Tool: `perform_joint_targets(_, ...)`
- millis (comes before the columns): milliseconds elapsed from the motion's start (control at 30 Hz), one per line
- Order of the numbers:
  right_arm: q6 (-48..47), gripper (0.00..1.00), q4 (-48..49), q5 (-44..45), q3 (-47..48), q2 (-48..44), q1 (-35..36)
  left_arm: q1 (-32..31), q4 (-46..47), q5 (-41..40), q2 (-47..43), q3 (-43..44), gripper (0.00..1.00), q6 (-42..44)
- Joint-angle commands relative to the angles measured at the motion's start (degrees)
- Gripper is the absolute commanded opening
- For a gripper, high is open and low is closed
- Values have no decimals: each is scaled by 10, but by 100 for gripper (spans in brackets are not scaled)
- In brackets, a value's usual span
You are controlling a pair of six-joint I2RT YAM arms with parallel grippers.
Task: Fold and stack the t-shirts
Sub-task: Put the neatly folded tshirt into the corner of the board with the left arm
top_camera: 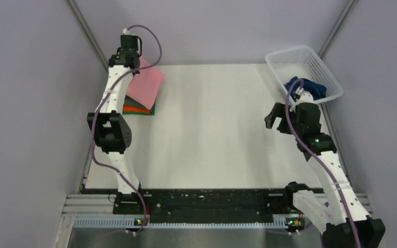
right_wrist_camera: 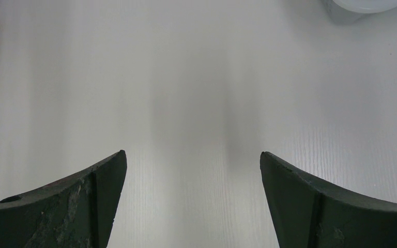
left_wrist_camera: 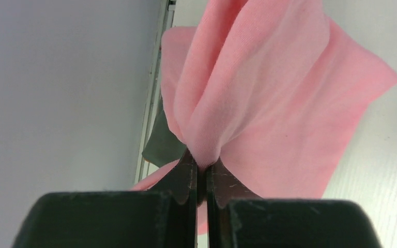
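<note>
Pinching the pink t-shirt (left_wrist_camera: 269, 98) in my left end effector (left_wrist_camera: 200, 169) over the folded stack (top_camera: 138, 109); right end effector (right_wrist_camera: 192, 155) is spread wide.

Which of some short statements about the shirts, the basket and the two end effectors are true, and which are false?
1. The left end effector is shut on the pink t-shirt. True.
2. The right end effector is open and holds nothing. True.
3. The pink t-shirt lies in the middle of the table. False: it is at the far left, over a stack where an orange t-shirt and a green t-shirt show.
4. A navy blue t-shirt lies in the white basket. True.
5. The basket stands at the near left corner. False: it is at the far right.
6. The right end effector is inside the basket. False: it is over the table beside it.
</note>
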Motion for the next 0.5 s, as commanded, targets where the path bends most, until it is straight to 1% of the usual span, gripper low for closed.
perform_joint_targets(0, -7, 99, 15, 17, -1, 7, -3, 38, 23, 56, 59, 18, 0, 3)
perform_joint_targets(33, -7, 99, 14, 18, 0, 8, -3, 55, 17, 56, 75, 30, 0, 1)
perform_joint_targets(133, -7, 99, 11, 18, 2, 12, -3, 79, 1, 57, 110, 53, 0, 0)
perform_joint_targets(267, -6, 99, 7, 18, 4, 14, -4, 104, 23, 96, 120, 44, 0, 0)
perform_joint_targets(367, -6, 99, 7, 28, 1, 16, -3, 114, 51, 94, 124, 36, 0, 3)
perform_joint_targets(467, -6, 99, 7, 39, 1, 19, -3, 126, 56, 96, 134, 38, 0, 0)
